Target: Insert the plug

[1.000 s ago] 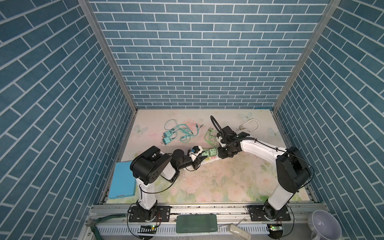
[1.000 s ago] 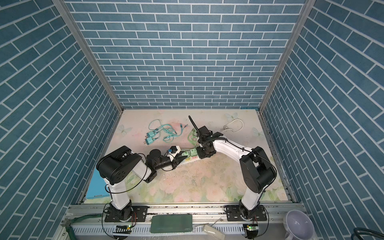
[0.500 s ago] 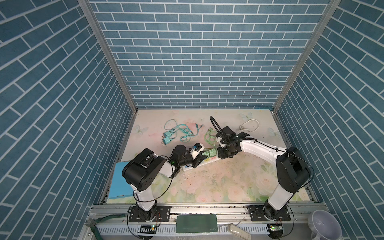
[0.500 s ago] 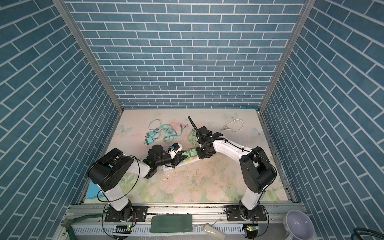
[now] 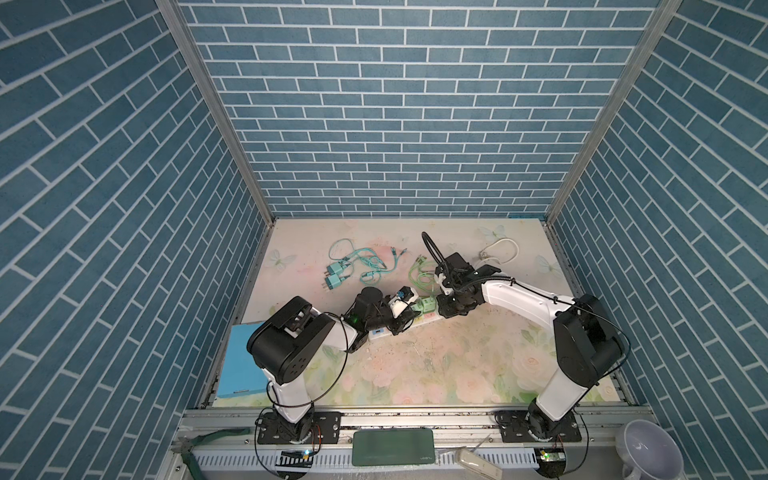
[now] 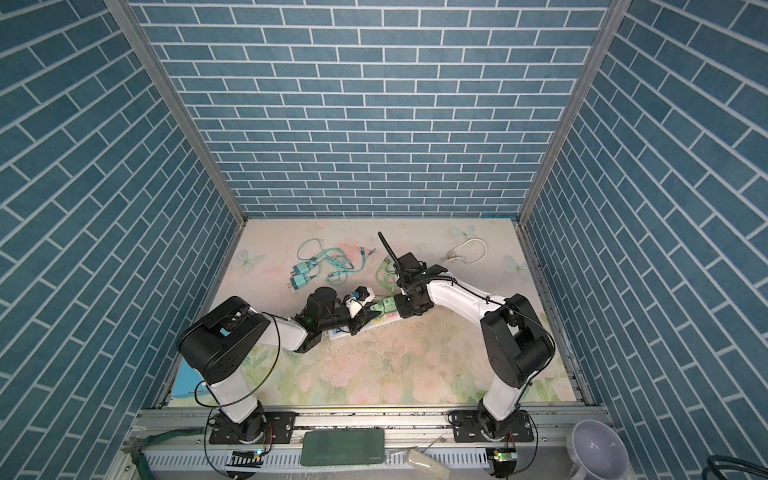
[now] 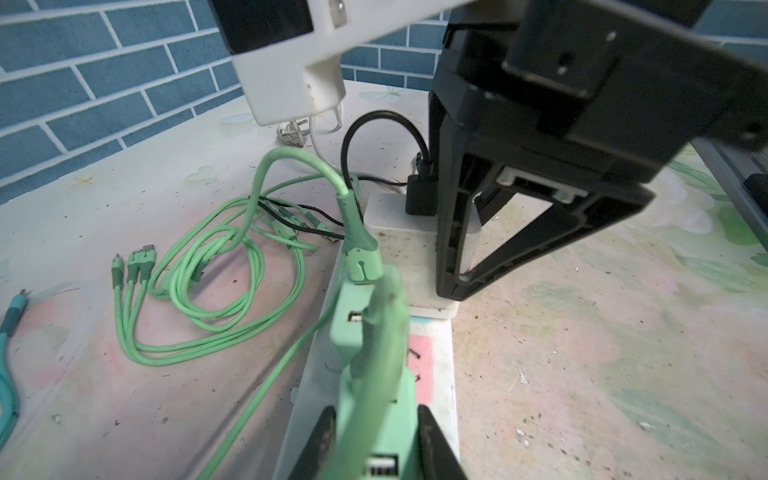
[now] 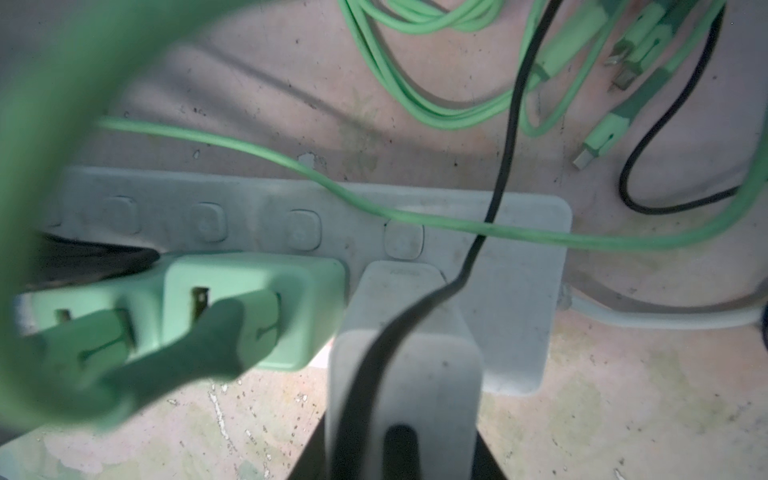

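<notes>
- Plug [image 7: 401, 399], green, pinched in left gripper [image 7: 376, 438], on strip [image 8: 519, 291] mid-table.
- Versus a second ago: left arm re-posed, wrist swung farther from its base; tip still at plug; right arm unchanged.
- Plug upright: port face up, prongs toward strip; seating depth not visible.
- Strip long axis runs near-left to far-right in both top views.
- At strip's far-right end, right gripper [image 8: 401, 444] clamps white adapter [image 8: 440, 365].

Floral tabletop [image 5: 457, 365] — white power strip [image 8: 519, 299], green cable coil [image 7: 176, 291], teal chargers [image 5: 334, 276], white cord [image 5: 484, 252]
</notes>
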You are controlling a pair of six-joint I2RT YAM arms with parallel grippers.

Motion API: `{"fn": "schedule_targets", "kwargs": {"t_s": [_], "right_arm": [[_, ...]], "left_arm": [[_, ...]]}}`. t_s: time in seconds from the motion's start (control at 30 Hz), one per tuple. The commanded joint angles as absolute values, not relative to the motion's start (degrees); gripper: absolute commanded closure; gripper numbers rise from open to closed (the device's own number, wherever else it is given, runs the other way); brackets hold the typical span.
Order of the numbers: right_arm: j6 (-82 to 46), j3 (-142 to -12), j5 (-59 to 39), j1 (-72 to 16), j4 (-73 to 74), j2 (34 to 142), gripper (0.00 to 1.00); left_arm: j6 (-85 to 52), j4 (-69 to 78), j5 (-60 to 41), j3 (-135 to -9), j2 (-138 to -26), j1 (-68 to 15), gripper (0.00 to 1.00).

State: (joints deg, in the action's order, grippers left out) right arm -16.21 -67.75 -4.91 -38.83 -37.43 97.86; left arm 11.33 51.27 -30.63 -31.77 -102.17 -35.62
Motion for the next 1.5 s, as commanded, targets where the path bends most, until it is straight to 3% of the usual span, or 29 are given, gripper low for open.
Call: {"fn": "schedule_targets", "kwargs": {"t_s": [0.0,0.43,0.67,0.8,1.17,1.47], "right_arm": [[-16.3,-64.4,-9.5,-39.7,-42.9,99.8,0.78],[-16.6,-66.1,-9.9,-39.6,-42.6,99.4,0.58],[-17.7,-65.7,-9.6,-39.6,-41.2,98.8,0.55],[-17.8,-66.3,-9.3,-39.6,-41.3,99.2,0.51],[-18.8,-67.1,-8.5,-39.0,-41.1,97.6,0.4],[-20.0,-66.2,-10.0,-37.6,-40.6,92.9,0.38]], "left_arm": [[9.9,38.0,-25.1,-30.0,-108.1,-36.7,1.0],[8.8,42.5,-19.8,-27.9,-108.7,-36.8,0.98],[7.7,45.0,-17.5,-26.9,-108.6,-36.8,0.94],[7.2,43.8,-16.0,-27.4,-108.3,-36.8,0.72],[6.6,44.3,-13.6,-27.5,-108.2,-36.8,0.55],[6.2,44.8,-12.5,-26.5,-104.9,-36.9,0.41]]}}
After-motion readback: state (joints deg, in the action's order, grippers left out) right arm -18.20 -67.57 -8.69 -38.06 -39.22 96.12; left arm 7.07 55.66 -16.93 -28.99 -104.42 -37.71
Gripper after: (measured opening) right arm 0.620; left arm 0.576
